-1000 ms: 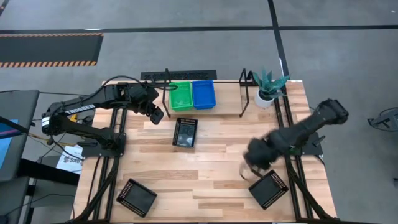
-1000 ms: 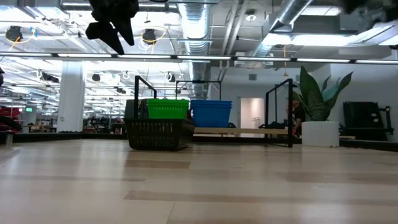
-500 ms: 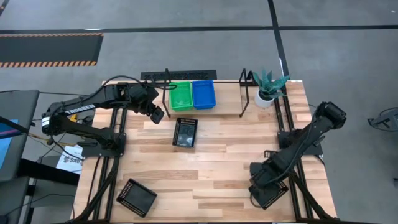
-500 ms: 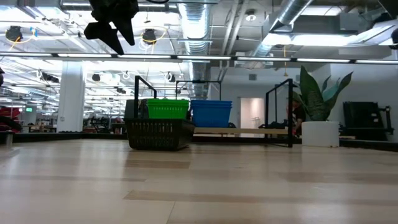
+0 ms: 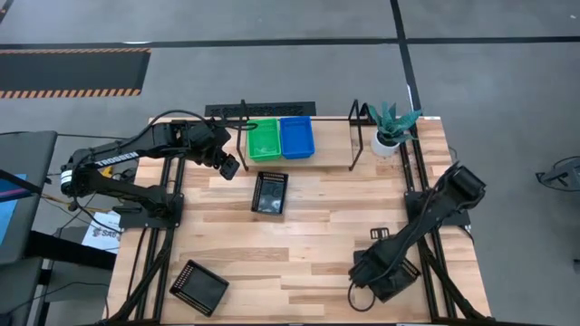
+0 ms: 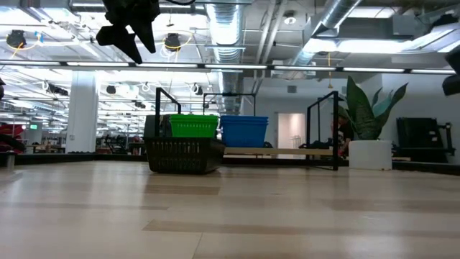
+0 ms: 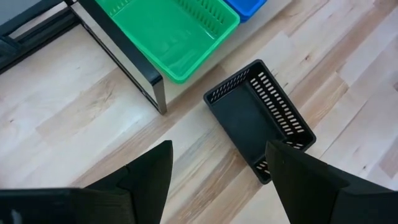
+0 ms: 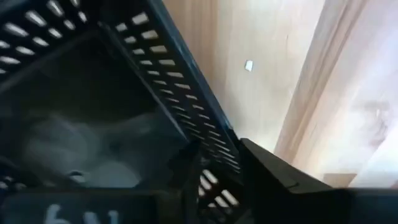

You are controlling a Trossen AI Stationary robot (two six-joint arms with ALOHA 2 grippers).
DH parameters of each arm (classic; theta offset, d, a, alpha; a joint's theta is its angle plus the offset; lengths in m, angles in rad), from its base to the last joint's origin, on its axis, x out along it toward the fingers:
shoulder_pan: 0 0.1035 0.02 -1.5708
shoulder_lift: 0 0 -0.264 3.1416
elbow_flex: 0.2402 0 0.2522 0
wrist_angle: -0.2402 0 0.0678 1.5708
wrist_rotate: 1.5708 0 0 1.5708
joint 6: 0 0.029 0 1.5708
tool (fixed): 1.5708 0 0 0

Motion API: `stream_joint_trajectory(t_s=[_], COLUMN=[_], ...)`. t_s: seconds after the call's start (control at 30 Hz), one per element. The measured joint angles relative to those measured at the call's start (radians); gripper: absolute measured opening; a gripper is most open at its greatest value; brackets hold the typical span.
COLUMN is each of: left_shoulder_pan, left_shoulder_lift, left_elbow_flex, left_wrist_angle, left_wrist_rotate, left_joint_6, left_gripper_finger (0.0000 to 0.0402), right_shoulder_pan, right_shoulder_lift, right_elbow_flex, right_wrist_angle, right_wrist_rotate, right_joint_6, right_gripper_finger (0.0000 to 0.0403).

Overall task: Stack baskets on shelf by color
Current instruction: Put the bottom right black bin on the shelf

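**Right fingers straddling a basket wall: the risk is a tip or a slip**

High view: I have the right gripper (image 5: 379,272) down at the near right corner of the counter (image 5: 308,235), on top of the black basket (image 5: 399,279) there, which it mostly covers. My worry is the grip on a thin mesh wall near the counter's edge: if I lift off-centre, the basket could tilt, swing or drop out, and a drag could push it off the counter. The left gripper (image 5: 227,168) waits near the shelf (image 5: 358,136), just left of the green basket (image 5: 264,140) and blue basket (image 5: 296,138) already on it. A second black basket (image 5: 270,192) lies mid-counter and a third (image 5: 198,287) at the near left corner.

Low view: only the left gripper (image 6: 129,32) shows, hanging high at upper left. The green (image 6: 192,125) and blue (image 6: 244,130) baskets sit on the shelf behind the mid-counter black one (image 6: 185,155).

Left wrist view: its fingers (image 7: 149,177) stand wide apart and empty, with the mid-counter basket (image 7: 261,121) ahead and well clear of them.

Right wrist view: the fingers (image 8: 267,171) sit a narrow gap apart, one inside the black basket (image 8: 93,106) and one outside, the perforated wall running between them. I cannot tell whether they are clamped on it yet.
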Motion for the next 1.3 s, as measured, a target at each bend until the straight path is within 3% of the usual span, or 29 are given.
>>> stream_joint_trajectory(t_s=[0.23, 0.5, 0.7, 0.83, 1.0, 1.13, 1.3], left_shoulder_pan=[0.000, 0.000, 0.000, 0.000, 0.000, 0.000, 0.000], left_shoulder_lift=[0.000, 0.000, 0.000, 0.000, 0.000, 0.000, 0.000], left_elbow_flex=[0.000, 0.000, 0.000, 0.000, 0.000, 0.000, 0.000], left_wrist_angle=[-0.001, -0.001, -0.001, -0.004, -0.005, -0.004, -0.004], left_wrist_rotate=[0.000, -0.001, -0.005, -0.005, -0.005, -0.008, -0.025], left_joint_6=[-0.004, 0.004, 0.011, 0.011, 0.003, -0.002, -0.018], left_gripper_finger=[0.0244, 0.0244, 0.0244, 0.0244, 0.0244, 0.0244, 0.0244], right_shoulder_pan=[-0.065, -0.300, -0.520, -0.586, -0.561, -0.450, -0.258], right_shoulder_lift=[-0.004, -0.100, -0.189, -0.272, -0.371, -0.415, -0.408], right_elbow_flex=[0.000, 0.000, 0.000, 0.000, 0.001, 0.001, 0.001], right_wrist_angle=[0.069, 0.091, 0.096, 0.068, -0.026, -0.075, -0.075], right_wrist_rotate=[0.009, 0.140, 0.152, 0.144, 0.042, -0.008, 0.007], right_joint_6=[0.004, 0.042, -0.032, -0.098, -0.158, -0.158, -0.151], right_gripper_finger=[0.0015, 0.0006, 0.0007, 0.0036, 0.0104, 0.0179, 0.0252])
